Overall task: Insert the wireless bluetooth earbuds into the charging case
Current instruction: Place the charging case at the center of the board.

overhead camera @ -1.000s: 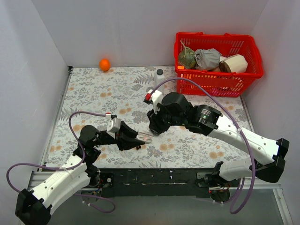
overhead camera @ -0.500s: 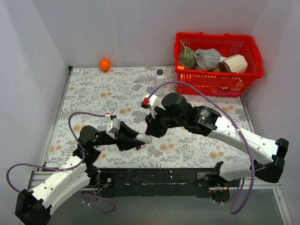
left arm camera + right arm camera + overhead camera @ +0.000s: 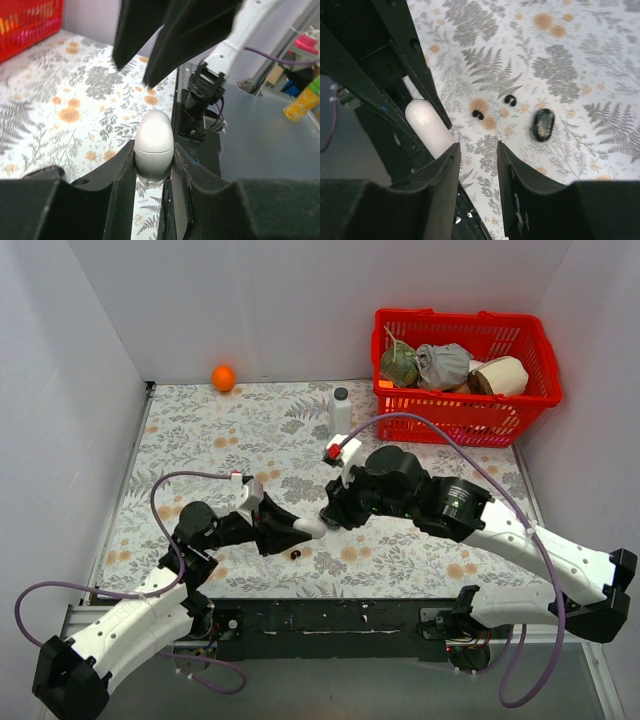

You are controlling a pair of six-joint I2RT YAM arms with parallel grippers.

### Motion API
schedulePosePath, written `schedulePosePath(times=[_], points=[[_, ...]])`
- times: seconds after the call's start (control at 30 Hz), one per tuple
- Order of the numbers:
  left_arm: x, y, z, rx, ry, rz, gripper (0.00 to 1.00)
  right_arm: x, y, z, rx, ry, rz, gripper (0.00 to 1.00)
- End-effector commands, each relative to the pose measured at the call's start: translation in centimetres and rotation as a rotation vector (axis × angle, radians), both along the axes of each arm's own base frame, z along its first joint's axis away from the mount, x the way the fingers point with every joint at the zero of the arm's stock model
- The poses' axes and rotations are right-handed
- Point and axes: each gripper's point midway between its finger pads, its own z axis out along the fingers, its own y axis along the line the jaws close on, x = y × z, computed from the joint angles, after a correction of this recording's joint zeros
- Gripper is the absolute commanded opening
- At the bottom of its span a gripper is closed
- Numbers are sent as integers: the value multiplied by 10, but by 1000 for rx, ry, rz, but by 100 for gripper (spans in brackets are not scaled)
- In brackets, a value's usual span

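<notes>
My left gripper is shut on a closed white pebble-shaped charging case, holding it by its sides well above the floral table. My right gripper is open and empty, hovering right over the case's tip; its black fingers fill the top of the left wrist view. In the right wrist view the white case lies beside the left finger of my right gripper. Two tiny black earbuds and a black oval case lie on the cloth beyond. No whitish earbuds show.
A red basket with several items stands at the back right. A white bottle with a dark cap stands left of it. An orange ball lies at the back wall. The table's front edge and black rail are below the grippers.
My right arm has shifted a little to the right, its gripper staying over the case. My left gripper has barely moved, with the white case still in it.
</notes>
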Motion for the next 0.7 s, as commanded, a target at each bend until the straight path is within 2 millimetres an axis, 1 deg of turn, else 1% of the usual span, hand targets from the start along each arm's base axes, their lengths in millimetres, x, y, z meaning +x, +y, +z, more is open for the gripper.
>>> schedulePosePath(times=[0.0, 0.03, 0.07, 0.1, 0.13, 0.17, 0.2, 0.23, 0.27, 0.3, 0.33, 0.37, 0.4, 0.43, 0.47, 0.5, 0.53, 0.57, 0.6, 0.63, 0.67], points=[[36, 0, -5, 24, 214, 189, 0, 43, -35, 30, 109, -113, -301, 46], [43, -1, -3, 23, 271, 225, 0, 51, -42, 26, 112, -102, -336, 46], [59, 0, -20, 67, 348, 300, 0, 55, -44, 23, 126, -92, -348, 47], [65, -1, -29, 91, 389, 324, 0, 56, -48, 5, 111, -56, -360, 47], [74, -2, -25, 95, 403, 347, 0, 58, -50, -1, 115, -33, -357, 47], [82, -4, -41, 142, 461, 373, 0, 57, -51, -10, 108, -20, -358, 47], [94, -1, -44, 148, 482, 427, 0, 57, -52, -21, 103, -11, -366, 47], [104, -1, -41, 146, 491, 459, 0, 57, -54, -27, 99, 0, -376, 47], [113, -1, -53, 175, 542, 496, 0, 57, -55, -32, 94, 6, -381, 47], [128, 6, -57, 175, 556, 568, 1, 56, -55, -40, 92, 14, -383, 47], [137, 9, -62, 180, 573, 598, 1, 54, -56, -44, 88, 21, -381, 47], [148, 12, -58, 162, 590, 620, 1, 54, -56, -47, 87, 26, -380, 47], [168, 25, -75, 175, 645, 669, 1, 52, -55, -49, 94, 29, -376, 47], [178, 31, -80, 170, 679, 682, 1, 51, -56, -55, 85, 36, -376, 47], [190, 37, -80, 155, 699, 693, 0, 51, -57, -57, 84, 39, -377, 47], [210, 54, -101, 164, 773, 737, 0, 49, -57, -58, 90, 42, -373, 47], [214, 55, -106, 165, 797, 709, 0, 49, -56, -57, 98, 41, -369, 47], [221, 59, -115, 174, 821, 715, 0, 48, -57, -60, 95, 46, -367, 47], [233, 64, -113, 170, 810, 719, 2, 46, -57, -60, 100, 47, -362, 46], [239, 65, -133, 200, 858, 705, 2, 45, -57, -59, 105, 46, -359, 46], [243, 66, -139, 215, 879, 704, 3, 45, -59, -61, 103, 48, -361, 46]])
